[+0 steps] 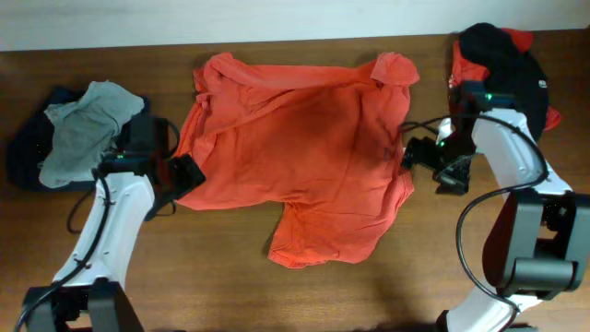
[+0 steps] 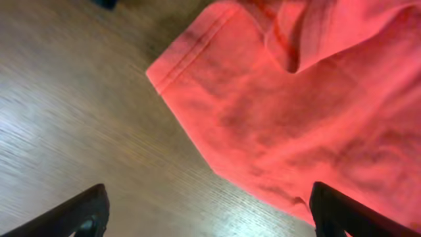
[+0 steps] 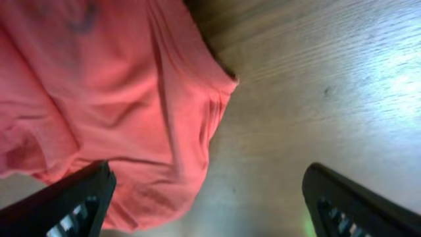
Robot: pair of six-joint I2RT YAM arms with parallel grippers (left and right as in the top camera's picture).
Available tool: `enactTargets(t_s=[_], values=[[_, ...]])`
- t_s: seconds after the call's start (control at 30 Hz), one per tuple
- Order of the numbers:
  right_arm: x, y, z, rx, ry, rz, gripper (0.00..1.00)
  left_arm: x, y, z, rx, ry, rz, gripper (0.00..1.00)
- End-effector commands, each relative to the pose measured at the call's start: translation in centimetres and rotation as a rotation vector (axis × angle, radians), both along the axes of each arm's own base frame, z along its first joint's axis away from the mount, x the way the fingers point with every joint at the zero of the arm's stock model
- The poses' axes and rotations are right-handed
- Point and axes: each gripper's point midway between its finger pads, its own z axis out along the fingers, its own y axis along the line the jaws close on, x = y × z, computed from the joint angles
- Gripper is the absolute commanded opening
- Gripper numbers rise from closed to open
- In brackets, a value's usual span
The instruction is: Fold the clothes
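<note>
Left gripper [image 1: 189,172] wide, empty, just beside the left edge of the orange-red T-shirt [image 1: 304,157]. Right gripper [image 1: 419,152] also wide, empty, at the shirt's right edge. The shirt lies rumpled and partly spread mid-bench [image 1: 203,277].

Handling: thin, light, limp cloth that will sag and drag. I'd pinch at the stitched hem corners, where both wrist views show a doubled edge.

Count: 2 grippers, 1 orange-red shirt. The left pile is 1 grey-green garment [image 1: 83,129] on 1 navy garment [image 1: 26,157]. The right pile is 1 black garment [image 1: 502,55] over 1 red garment [image 1: 464,60]. Probably 5 in all, but the piles are bunched and could hide more.
</note>
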Motion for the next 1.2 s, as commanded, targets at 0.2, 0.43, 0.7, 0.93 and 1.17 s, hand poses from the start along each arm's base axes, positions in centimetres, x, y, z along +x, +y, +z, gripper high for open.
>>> enactTargets(t_s=[0.2,0.43,0.7,0.93,1.17], values=[[-0.3,0.4,0.3,0.022,-0.034,-0.023,0.88,-0.7,0.8,-4.0,-0.023,-0.078,0.215,0.89],[-0.2,0.4,0.1,0.022,-0.041,-0.022,0.88,-0.8,1.0,-6.1,-0.021,-0.068,0.261,0.83],[-0.5,0.4,-0.1,0.022,-0.031,-0.021,0.87,-0.1,1.5,-9.2,0.002,-0.042,0.307,0.77],[-0.6,0.4,-0.1,0.023,-0.034,-0.005,0.86,1.3,2.4,-10.0,0.046,-0.087,0.321,0.52],[-1.0,-0.4,-0.3,-0.024,-0.015,-0.003,0.77,1.6,1.6,-10.1,0.001,-0.088,0.299,0.01]])
